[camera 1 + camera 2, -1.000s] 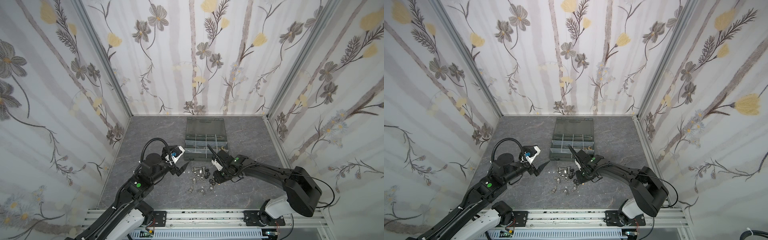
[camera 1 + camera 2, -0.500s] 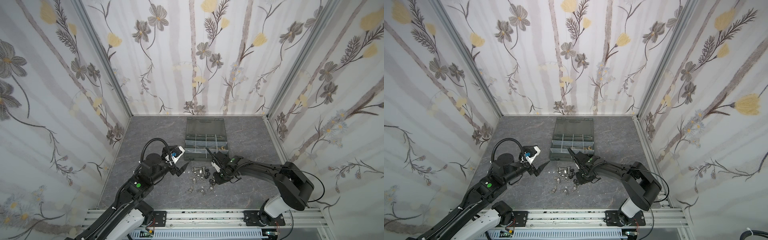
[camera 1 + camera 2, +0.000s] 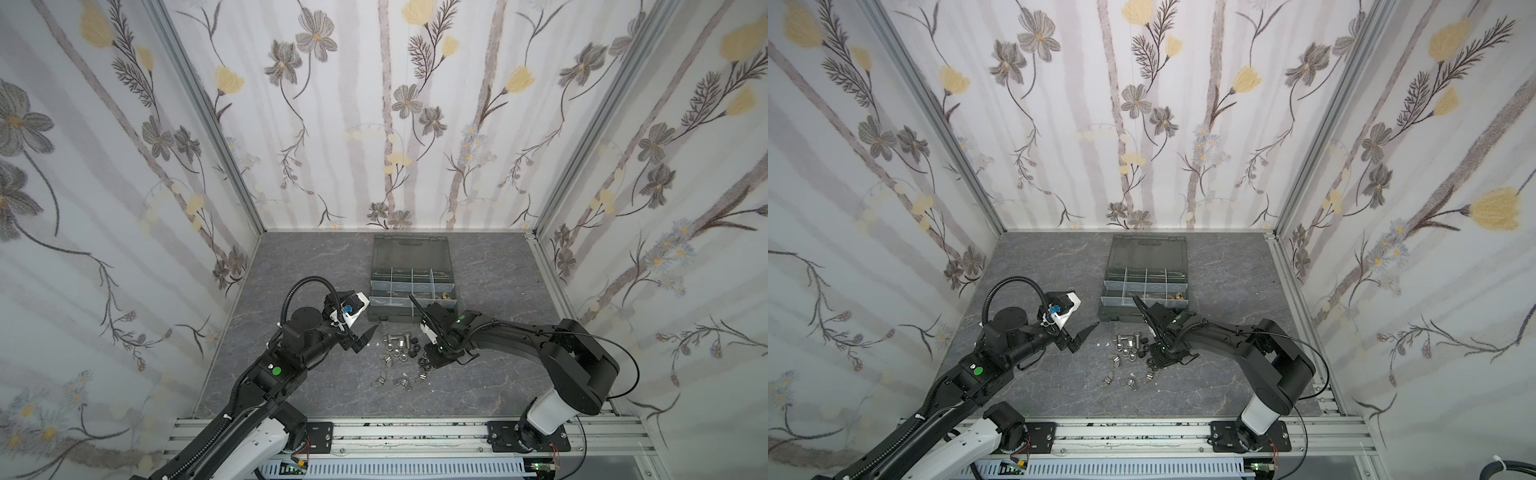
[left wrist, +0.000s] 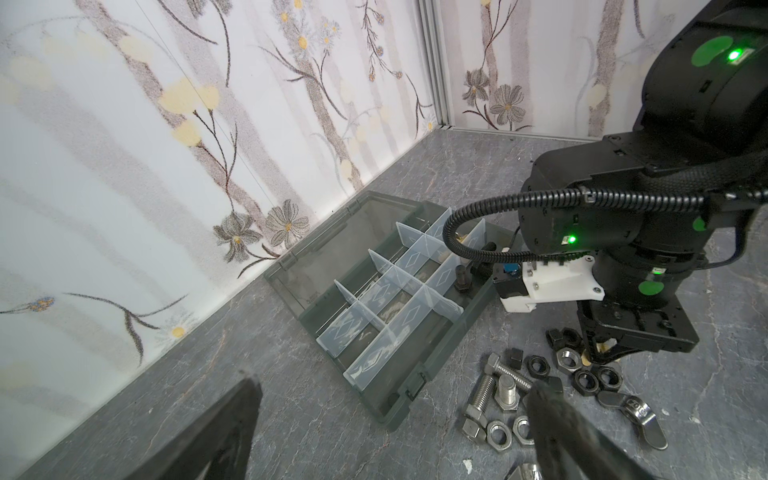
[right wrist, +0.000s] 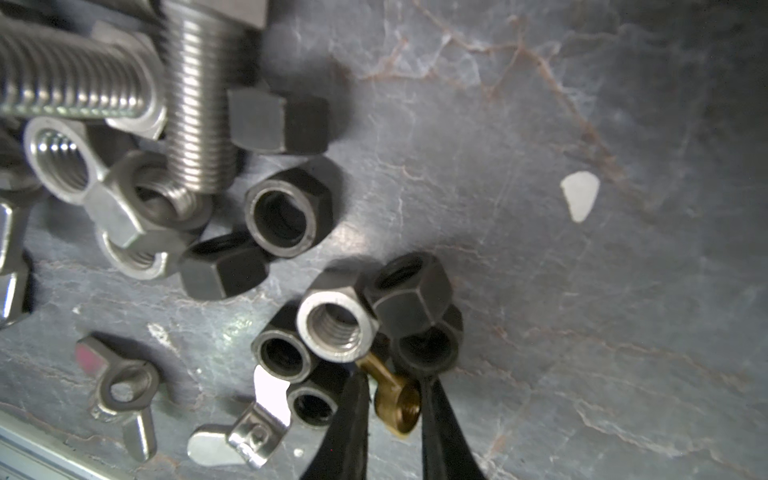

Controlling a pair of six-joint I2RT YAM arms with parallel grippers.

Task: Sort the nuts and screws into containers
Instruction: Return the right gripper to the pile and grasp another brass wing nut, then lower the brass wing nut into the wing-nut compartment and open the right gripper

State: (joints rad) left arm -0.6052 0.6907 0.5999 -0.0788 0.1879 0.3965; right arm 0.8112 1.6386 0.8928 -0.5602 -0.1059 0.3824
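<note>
Loose screws [image 3: 394, 338] [image 4: 482, 392] [image 5: 199, 104] and nuts [image 3: 400, 353] [image 4: 586, 380] [image 5: 286, 208] lie in a heap on the grey floor, just in front of the open organizer's containers [image 3: 390, 318] [image 3: 1121, 318] [image 4: 440, 361]. My right gripper [image 3: 431, 360] [image 3: 1156, 359] [image 5: 395, 419] points down at the heap's right edge, shut on a brass wing nut [image 5: 395, 401] that rests on the floor beside black and silver hex nuts. The left gripper [image 3: 365, 338] [image 3: 1084, 336] [image 4: 386, 436] hovers open left of the heap, holding nothing.
Silver wing nuts [image 3: 380, 380] [image 5: 124, 390] are scattered nearer the front rail. Brass nuts [image 3: 444, 296] sit in the case's right compartment and a black bolt [image 4: 461, 278] in another. The lid [image 3: 411, 253] lies flat towards the back wall. A white speck [image 5: 579, 195] is on the floor.
The right gripper's jaws have closed in around the brass wing nut, and that arm's elbow has shifted slightly. The left arm has stayed put.
</note>
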